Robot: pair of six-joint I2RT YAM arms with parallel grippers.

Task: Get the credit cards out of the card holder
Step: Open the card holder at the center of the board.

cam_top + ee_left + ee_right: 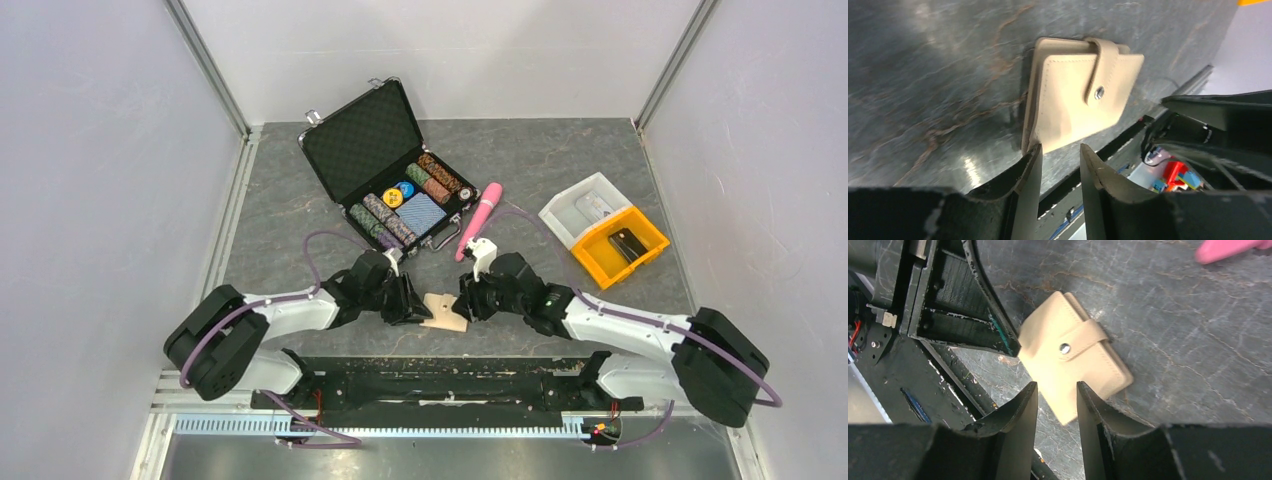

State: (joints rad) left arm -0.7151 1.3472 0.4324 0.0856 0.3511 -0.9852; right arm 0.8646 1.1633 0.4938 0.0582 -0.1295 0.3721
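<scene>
The tan card holder (445, 312) lies flat on the grey table near its front edge, its strap snapped shut. It also shows in the left wrist view (1078, 100) and the right wrist view (1073, 365). No credit cards show; they are hidden inside it. My left gripper (415, 305) is open just left of the holder, and in the left wrist view (1059, 146) one fingertip (1034, 150) is at the holder's near corner. My right gripper (468, 300) is open just right of the holder, and in the right wrist view (1057, 384) a holder corner shows in the gap between its jaws.
An open black chip case (370, 140) with poker chips stands at the back. A pink object (480, 220) lies behind the right gripper. A yellow bin (620, 245) and a white bin (585, 208) sit at the right. A black rail (440, 375) runs along the near edge.
</scene>
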